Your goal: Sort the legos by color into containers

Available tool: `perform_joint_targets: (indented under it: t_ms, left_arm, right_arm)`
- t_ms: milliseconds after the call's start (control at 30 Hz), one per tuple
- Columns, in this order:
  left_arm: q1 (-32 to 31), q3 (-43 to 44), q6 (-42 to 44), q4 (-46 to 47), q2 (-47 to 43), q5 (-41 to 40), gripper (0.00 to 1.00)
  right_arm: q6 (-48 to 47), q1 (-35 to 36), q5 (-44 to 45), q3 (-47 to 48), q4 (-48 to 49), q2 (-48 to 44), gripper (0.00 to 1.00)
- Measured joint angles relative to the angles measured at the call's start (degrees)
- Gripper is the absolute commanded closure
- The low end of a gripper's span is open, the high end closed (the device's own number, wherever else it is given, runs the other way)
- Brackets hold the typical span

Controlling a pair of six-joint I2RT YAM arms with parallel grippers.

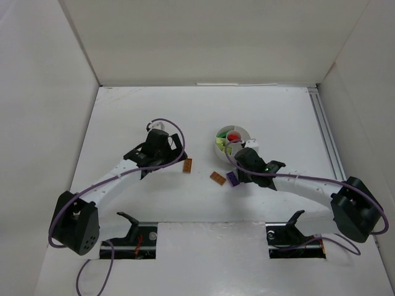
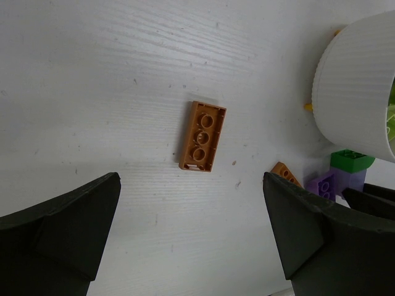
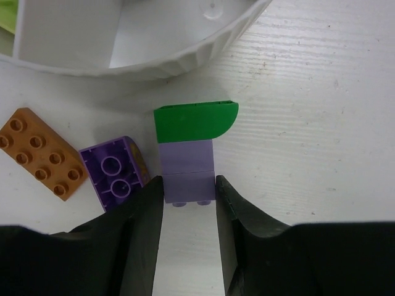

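Right gripper (image 3: 189, 196) clamped on purple brick (image 3: 187, 165) capped with green wedge (image 3: 194, 121), beside white tub (image 3: 185, 52); left gripper (image 2: 190, 188) spread above orange brick (image 2: 202, 134).

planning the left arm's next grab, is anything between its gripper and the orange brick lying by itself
Nothing visible. The orange brick lies flat on the table, centred just ahead of the open left gripper. Another orange brick, a purple brick and the tub sit off to the right, outside that path.
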Motion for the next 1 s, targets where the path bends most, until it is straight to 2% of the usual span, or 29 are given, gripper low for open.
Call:
perform_joint_targets:
  t_ms: [167, 300, 400, 533, 667, 800, 967, 1000]
  left_arm:
    - [0.0, 0.0, 0.0, 0.0, 0.0, 0.1, 0.0]
    - [0.0, 0.2, 0.1, 0.0, 0.0, 0.1, 0.0]
    - [0.0, 0.2, 0.1, -0.1, 0.0, 0.2, 0.0]
    - [0.0, 0.2, 0.1, -0.3, 0.0, 0.2, 0.0]
    - [0.0, 0.2, 0.2, -0.5, 0.0, 0.2, 0.0]
    - [0.0, 0.4, 1.0, -0.5, -0.1, 1.6, 0.0]
    - [0.0, 0.8, 4.3, 1.0, -1.9, 9.3, 0.0]
    - [0.1, 0.8, 4.9, 1.8, -2.6, 12.1, 0.0]
  right_arm:
    - [0.3, 0.0, 0.7, 0.0, 0.1, 0.2, 0.59]
    - [-0.1, 0.0, 0.8, 0.0, 1.2, 1.5, 0.46]
    - [-0.3, 0.0, 0.8, 0.0, 1.3, 3.7, 0.46]
    - [-0.6, 0.0, 1.3, 0.1, 1.4, 5.6, 0.63]
    - [-1.7, 0.0, 1.6, 0.1, 1.5, 4.2, 0.73]
    - [-7.1, 0.0, -0.9, 0.1, 1.6, -2.3, 0.77]
    - [-20.4, 0.0, -15.3, 0.1, 1.9, -16.5, 0.79]
    - [-22.8, 0.2, -19.1, 0.0, 2.4, -18.9, 0.82]
